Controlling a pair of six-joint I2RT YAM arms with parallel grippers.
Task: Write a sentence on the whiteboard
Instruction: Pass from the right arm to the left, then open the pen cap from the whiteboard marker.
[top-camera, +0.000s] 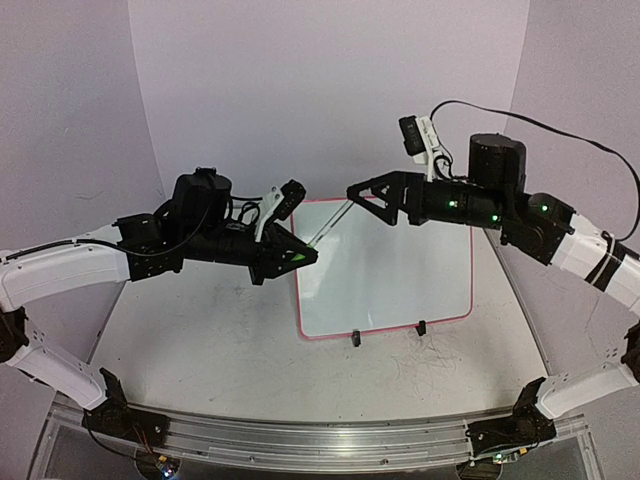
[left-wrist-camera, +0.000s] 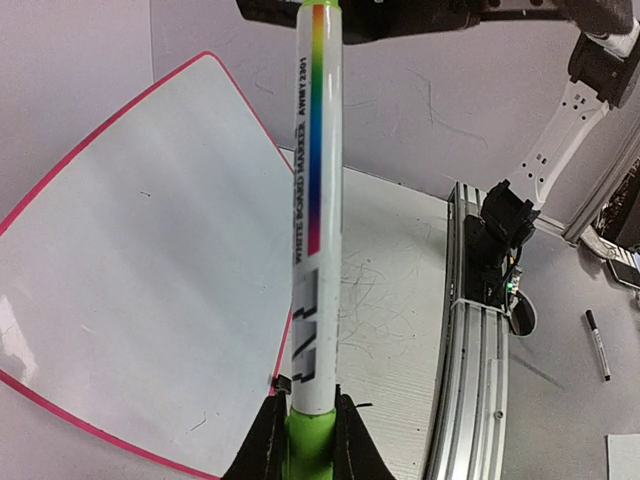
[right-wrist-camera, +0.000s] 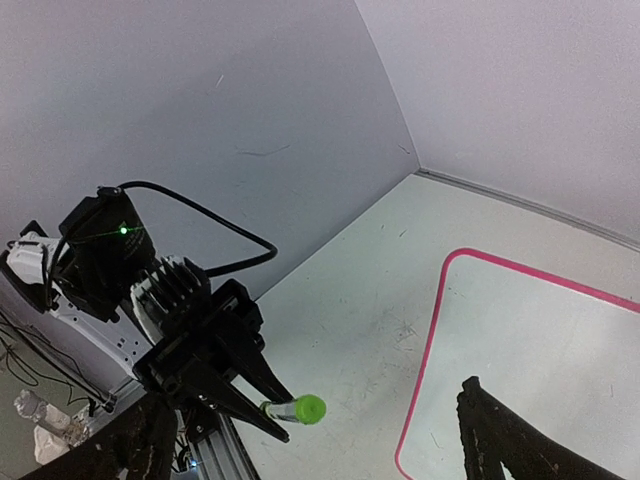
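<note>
From above, the whiteboard (top-camera: 400, 285) is lying flat on the table (top-camera: 200, 350), right of centre, with its pink rim showing all round and two black feet (top-camera: 355, 338) at its near edge. The left gripper (top-camera: 308, 256) is hanging over the board's left rim and clamping the low end of a marker (top-camera: 330, 225). The marker is slanting up and to the right above the board's far-left corner. Its high end is reaching the right gripper (top-camera: 352, 192), which is hovering over the far rim, well above the surface.

In the left wrist view, the left gripper (left-wrist-camera: 305, 432) is pinching the marker's (left-wrist-camera: 318, 200) green end tight between both fingers. The barrel is running straight up the view to the dark right gripper (left-wrist-camera: 380, 15). The whiteboard (left-wrist-camera: 130, 260) is spreading out below and to the left, clear of the fingers.

In the right wrist view, the right gripper (right-wrist-camera: 320, 430) is standing wide apart and gripping nothing. The marker's (right-wrist-camera: 300, 409) green tip is pointing at it from the left gripper (right-wrist-camera: 268, 404). The whiteboard (right-wrist-camera: 540, 330) is lying lower right, beneath the right-hand finger.
</note>
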